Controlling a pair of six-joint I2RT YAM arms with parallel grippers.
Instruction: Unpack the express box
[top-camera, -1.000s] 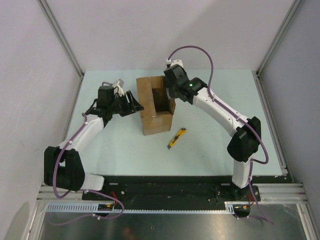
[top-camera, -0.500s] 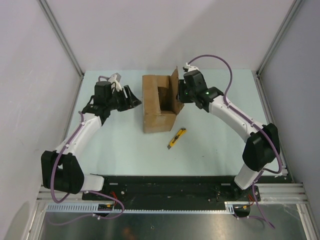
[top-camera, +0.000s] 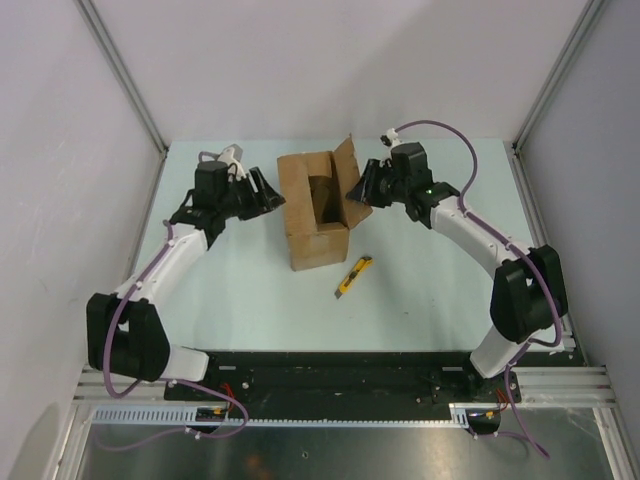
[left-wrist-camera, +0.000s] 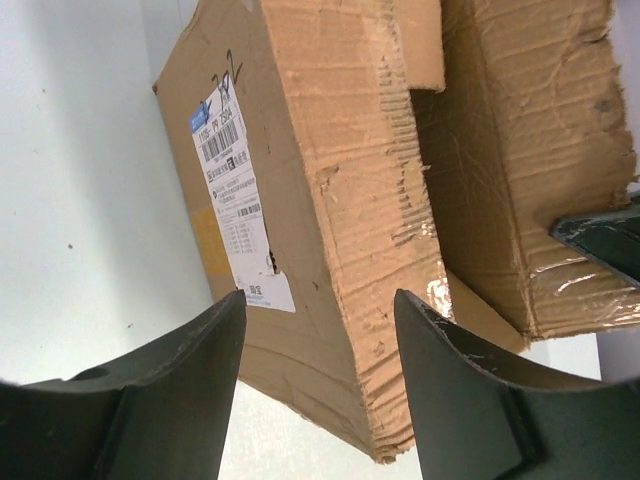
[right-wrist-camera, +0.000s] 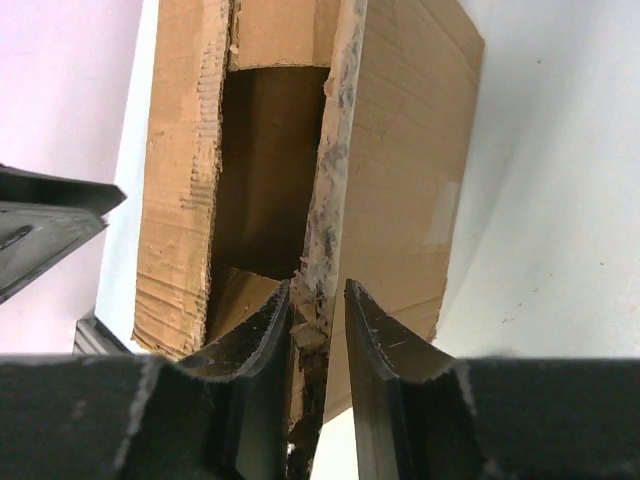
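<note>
Express box (top-camera: 318, 215): middle of the desk (top-camera: 230, 290), top open; right flap now swung outward.
Right gripper (top-camera: 360, 190): shifted off the box top; jaws narrowed around that flap's edge, firm pinch not certain.
Left gripper (top-camera: 272, 196): jaws spread beside the labelled side.
Yellow knife (top-camera: 353, 276): unmoved.

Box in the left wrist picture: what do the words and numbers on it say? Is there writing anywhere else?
White label on the express box: a barcode and rows of tiny print, too small and blurred to read.
Pen mark on the cardboard above the label: two scrawled characters, perhaps "32", but I cannot tell for sure.
Yellow utility knife: no writing can be made out.
</note>
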